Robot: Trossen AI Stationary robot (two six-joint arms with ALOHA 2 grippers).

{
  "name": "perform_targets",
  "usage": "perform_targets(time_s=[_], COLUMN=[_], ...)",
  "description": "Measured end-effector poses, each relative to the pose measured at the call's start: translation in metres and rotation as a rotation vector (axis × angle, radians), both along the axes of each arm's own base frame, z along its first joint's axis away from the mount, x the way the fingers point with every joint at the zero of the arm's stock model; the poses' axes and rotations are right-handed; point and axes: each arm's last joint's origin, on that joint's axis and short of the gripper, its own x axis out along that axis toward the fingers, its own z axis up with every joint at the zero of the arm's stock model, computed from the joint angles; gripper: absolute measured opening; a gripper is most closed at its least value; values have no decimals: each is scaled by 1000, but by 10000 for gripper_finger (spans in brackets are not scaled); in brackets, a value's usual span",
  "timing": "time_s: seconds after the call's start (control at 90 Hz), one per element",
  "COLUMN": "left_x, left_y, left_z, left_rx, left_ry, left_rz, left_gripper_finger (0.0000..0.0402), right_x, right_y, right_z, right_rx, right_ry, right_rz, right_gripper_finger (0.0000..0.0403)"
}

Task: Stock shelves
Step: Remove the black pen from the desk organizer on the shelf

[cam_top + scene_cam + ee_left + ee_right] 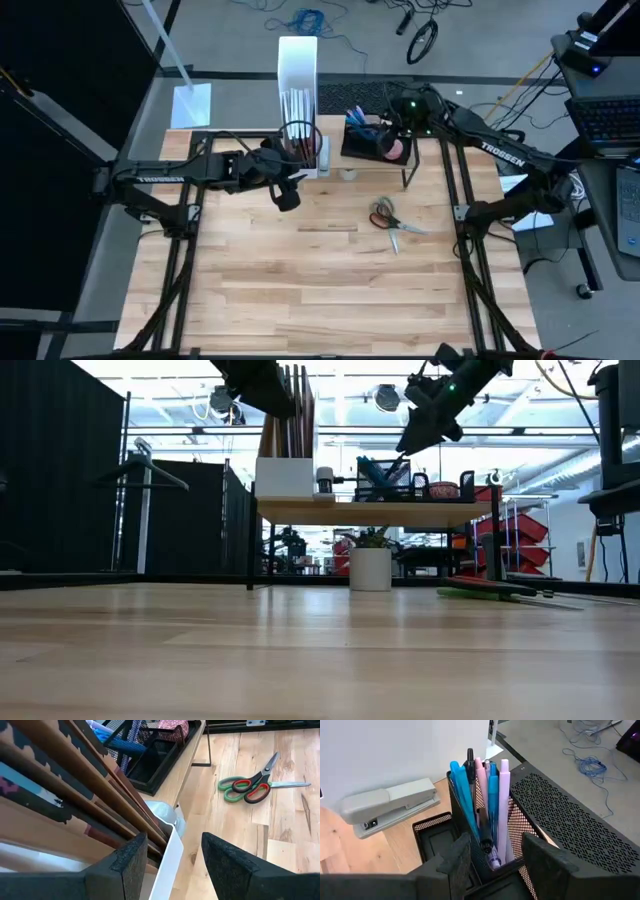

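The shelves (370, 510) are a low riser with a light-wood top on black legs, standing at the table's far side. On the top stand a white file box (297, 75) holding brown folders (75, 785), a black mesh organizer (365, 140) with pens (485, 785), and a grey stapler (390, 802). My left gripper (172, 865) hovers open over the box's near corner, the white box wall (167, 862) showing between its fingers; I cannot tell whether they touch it. My right gripper (495, 865) hangs open just above the organizer's pen cup (515, 827).
Red-and-green scissors (390, 215) lie flat on the table in front of the shelves' right end. A small white plant pot stands on the table beneath the shelf top. The near half of the table (330, 300) is bare wood.
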Motion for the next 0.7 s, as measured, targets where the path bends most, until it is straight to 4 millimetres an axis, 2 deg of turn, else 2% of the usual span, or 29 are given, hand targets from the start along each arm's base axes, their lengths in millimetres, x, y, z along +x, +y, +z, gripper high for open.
perform_targets(time_s=[0.233,0.511,0.7], left_x=[0,0,0], left_y=[0,0,0], left_z=[0,0,0], left_rx=[-1,-1,-1], left_ry=[-1,-1,-1], left_rz=[1,1,1], left_gripper_finger=[176,176,176], right_x=[0,3,3], right_y=[0,-1,-1], right_z=[-3,-4,-3], right_rx=[17,-1,-10], right_ry=[23,20,21], right_rz=[0,13,18], right_gripper_finger=[143,43,5])
